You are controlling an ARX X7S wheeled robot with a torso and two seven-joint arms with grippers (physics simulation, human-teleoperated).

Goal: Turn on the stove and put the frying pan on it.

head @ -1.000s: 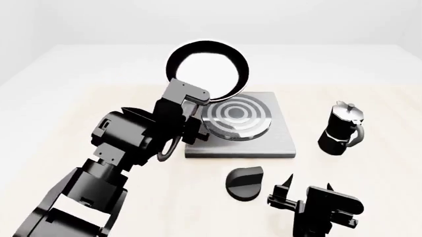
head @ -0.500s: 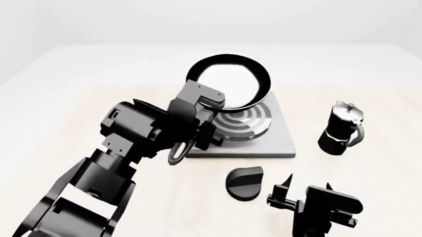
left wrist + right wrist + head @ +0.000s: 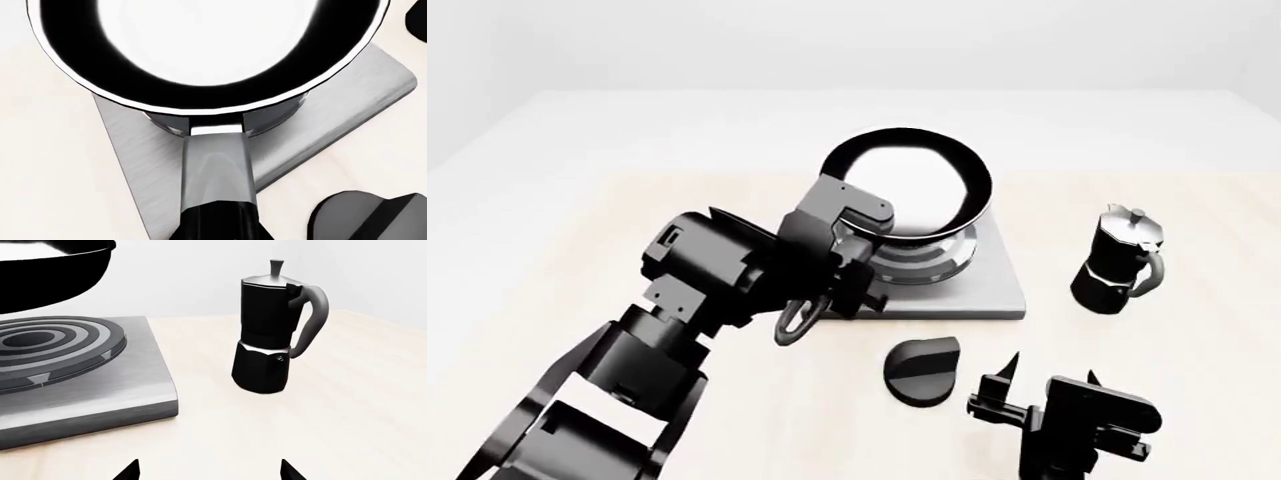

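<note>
Black and glossy, the frying pan (image 3: 910, 190) hangs in the air above the stove (image 3: 981, 285), near the far edge of the bench (image 3: 587, 230). Its rim overlaps most of the ring burner (image 3: 924, 258) in the head view, without touching it. The right wrist view confirms the gap: the pan's underside (image 3: 50, 275) floats clear of the concentric rings (image 3: 47, 347). The left wrist view shows the handle (image 3: 217, 175), a grey metal neck running into a black grip, with the mirror-bright white interior (image 3: 207, 37) beyond. The left gripper (image 3: 827, 270) is closed around that handle, though its fingertips are hidden by the wrist.

The right gripper (image 3: 1044, 395) sits by the near edge, jaws parted and holding nothing; its two fingertips (image 3: 127, 471) show in the right wrist view. The round black knob (image 3: 921, 370) lies just beside it, apart from the grey plate. A black moka pot (image 3: 1118, 262) stands upright toward the right edge.
</note>
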